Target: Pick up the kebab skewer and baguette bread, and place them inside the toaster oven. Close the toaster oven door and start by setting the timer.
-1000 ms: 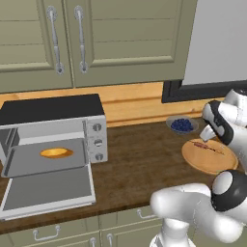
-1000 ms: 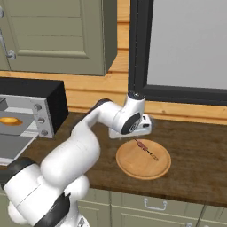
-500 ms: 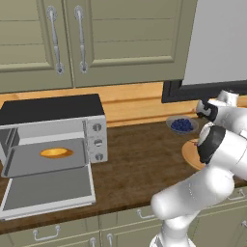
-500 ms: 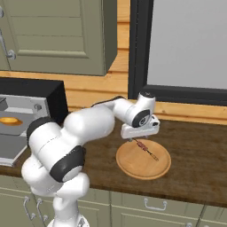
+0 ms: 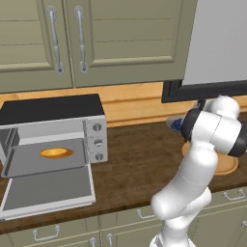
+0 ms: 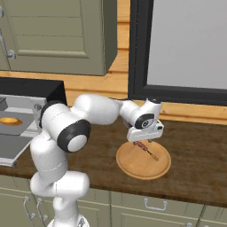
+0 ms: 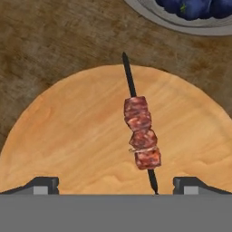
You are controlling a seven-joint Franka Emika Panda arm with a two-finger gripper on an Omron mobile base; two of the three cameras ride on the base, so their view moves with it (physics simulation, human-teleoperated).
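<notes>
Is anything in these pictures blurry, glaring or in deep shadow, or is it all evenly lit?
Hand view: sharp, evenly lit; kebab skewer crisp on the wooden plate, no strong shadow. Left base view: flat light, no glare on the toaster oven door. Right base view: soft shading beneath the hand, nothing blurred.

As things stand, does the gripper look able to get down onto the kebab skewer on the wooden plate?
Probably yes. The gripper hangs open above the kebab skewer, which lies alone on the wooden plate between the fingertips, with nothing over it.
</notes>
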